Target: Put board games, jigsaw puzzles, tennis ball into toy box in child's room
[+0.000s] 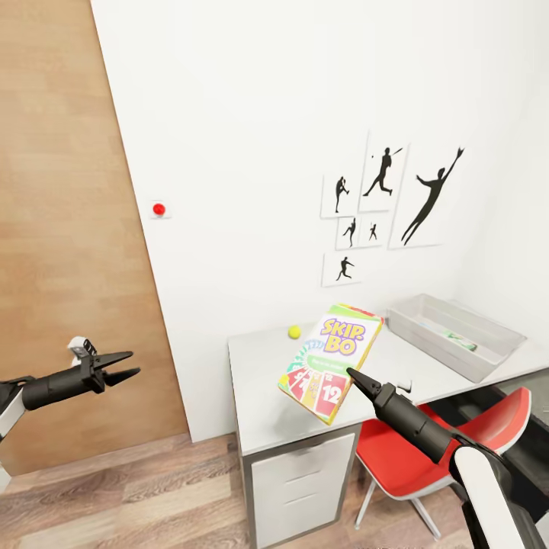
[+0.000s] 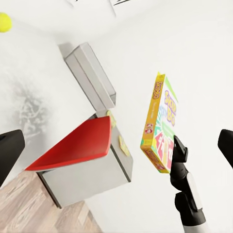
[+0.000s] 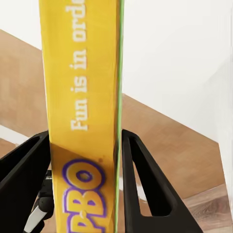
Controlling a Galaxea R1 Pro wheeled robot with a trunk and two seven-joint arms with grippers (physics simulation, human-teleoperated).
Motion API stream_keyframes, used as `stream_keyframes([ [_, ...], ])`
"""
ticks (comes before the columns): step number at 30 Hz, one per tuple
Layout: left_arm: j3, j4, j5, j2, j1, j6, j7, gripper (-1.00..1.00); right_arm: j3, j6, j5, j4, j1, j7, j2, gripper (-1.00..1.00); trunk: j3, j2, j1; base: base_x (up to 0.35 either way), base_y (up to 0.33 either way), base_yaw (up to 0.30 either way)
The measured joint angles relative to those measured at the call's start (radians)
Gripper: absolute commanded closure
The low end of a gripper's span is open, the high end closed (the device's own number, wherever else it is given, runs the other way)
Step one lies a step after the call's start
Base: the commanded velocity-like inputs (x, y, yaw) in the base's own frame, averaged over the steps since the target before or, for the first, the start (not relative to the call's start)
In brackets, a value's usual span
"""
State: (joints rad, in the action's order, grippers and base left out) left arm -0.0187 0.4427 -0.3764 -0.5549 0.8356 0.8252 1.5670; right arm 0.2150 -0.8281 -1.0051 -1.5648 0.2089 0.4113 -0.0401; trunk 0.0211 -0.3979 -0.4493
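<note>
My right gripper (image 1: 352, 374) was clamped on the Skip-Bo box (image 1: 330, 361), holding it tilted above the table (image 1: 259, 396), left of the toy box (image 1: 456, 333); my left gripper (image 1: 128, 365) hung unclenched, holding nothing.

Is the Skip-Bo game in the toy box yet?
Not yet. The right hand holds the Skip-Bo game up, tilted, above the table; the toy box sits apart.

— What fills the upper part of the frame?
— A plain white wall (image 1: 252, 152) bearing black sports-silhouette pictures (image 1: 381, 210) and a small red round button (image 1: 158, 209).
— And lower down?
— A light wood-panel door (image 1: 69, 229) at left, wood-plank floor (image 1: 130, 496) along the bottom, a red chair (image 1: 427, 450) lower right.
</note>
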Motion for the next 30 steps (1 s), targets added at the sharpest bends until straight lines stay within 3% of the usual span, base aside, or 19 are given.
stream_keyframes([
  [30,0.000,0.004,0.000,-0.001,0.000,-0.001,0.000,-1.00,0.002,0.003,0.000,0.000,0.001,0.010,0.002,1.00,-0.027,-0.001,0.000,0.000,0.000,-0.205],
])
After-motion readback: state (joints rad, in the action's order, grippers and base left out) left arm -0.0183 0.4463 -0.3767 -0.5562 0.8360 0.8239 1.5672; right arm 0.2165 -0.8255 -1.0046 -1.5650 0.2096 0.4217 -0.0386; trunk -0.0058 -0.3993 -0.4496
